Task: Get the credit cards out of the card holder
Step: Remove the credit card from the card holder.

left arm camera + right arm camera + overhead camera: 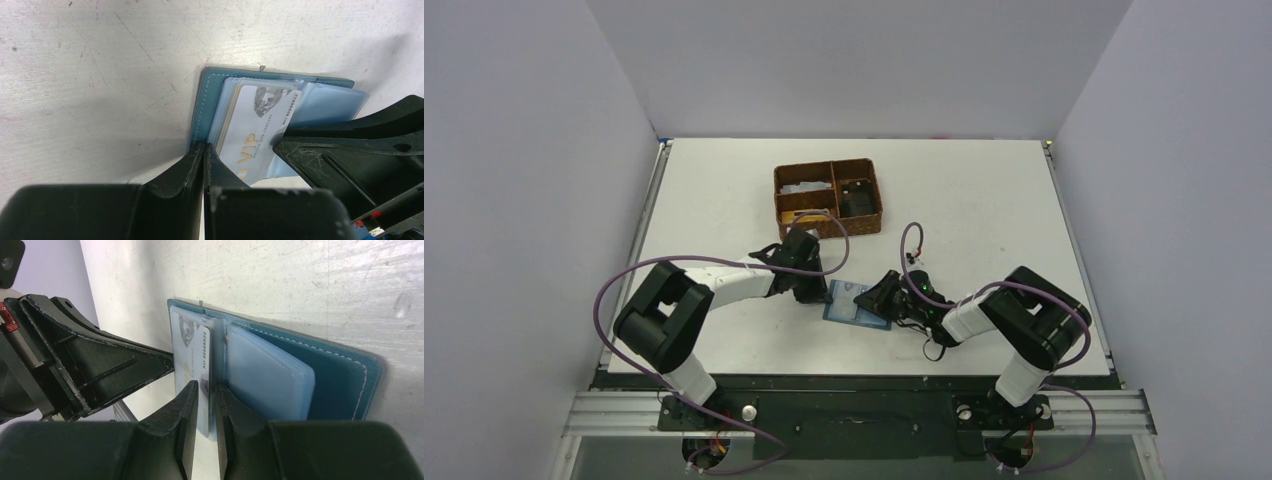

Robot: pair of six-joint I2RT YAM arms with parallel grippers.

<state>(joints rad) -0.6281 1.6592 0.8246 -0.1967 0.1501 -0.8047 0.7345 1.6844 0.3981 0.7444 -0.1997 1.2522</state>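
The teal card holder [857,308] lies open and flat on the white table between my two grippers. A white credit card [255,130] with gold "VIP" lettering sticks partly out of a clear sleeve on its left half. My left gripper [204,146] is shut, its tips resting on the card holder's [200,110] left stitched edge, with nothing between them. My right gripper [206,387] is closed narrowly on the near edge of the credit card [192,347], together with its sleeve. A stack of pale blue sleeves [265,375] covers the card holder's [345,380] right half.
A brown woven basket [879,195] with compartments stands behind the arms toward the table's middle back. The left gripper [816,290] and right gripper [876,300] are close together over the holder. Grey walls surround the table.
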